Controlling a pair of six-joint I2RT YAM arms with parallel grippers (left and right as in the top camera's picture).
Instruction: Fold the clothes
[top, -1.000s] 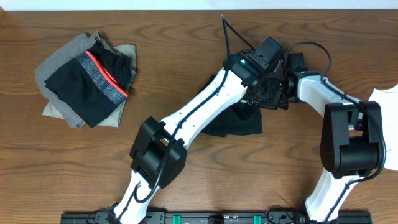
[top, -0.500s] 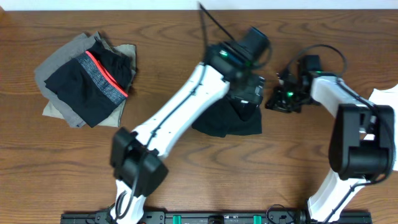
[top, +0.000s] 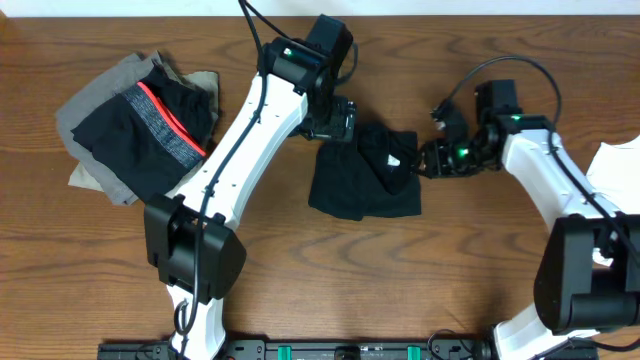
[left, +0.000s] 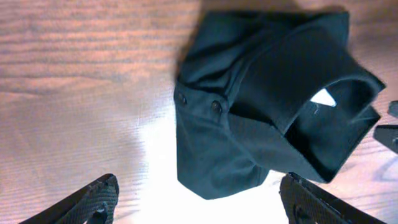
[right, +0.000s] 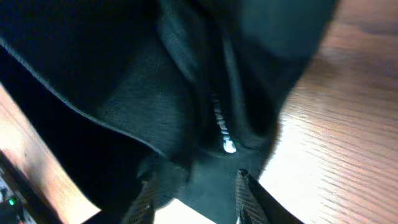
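While clear of left jaws, black garment (top: 362, 188) touches right jaws.

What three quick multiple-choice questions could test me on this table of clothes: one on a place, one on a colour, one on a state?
1. Seen from overhead, where does the pile of clothes lie?
A. at the left of the table
B. at the right edge
C. in the middle

2. What colour is the band on top of the pile?
A. blue
B. red
C. green

3. How is the left gripper?
A. shut on cloth
B. shut on the pile
C. open, holding nothing

Answers: 1 A, the pile sits at the far left. 2 B, a red band crosses it. 3 C, its fingers stand wide apart near the black garment, gripping nothing.
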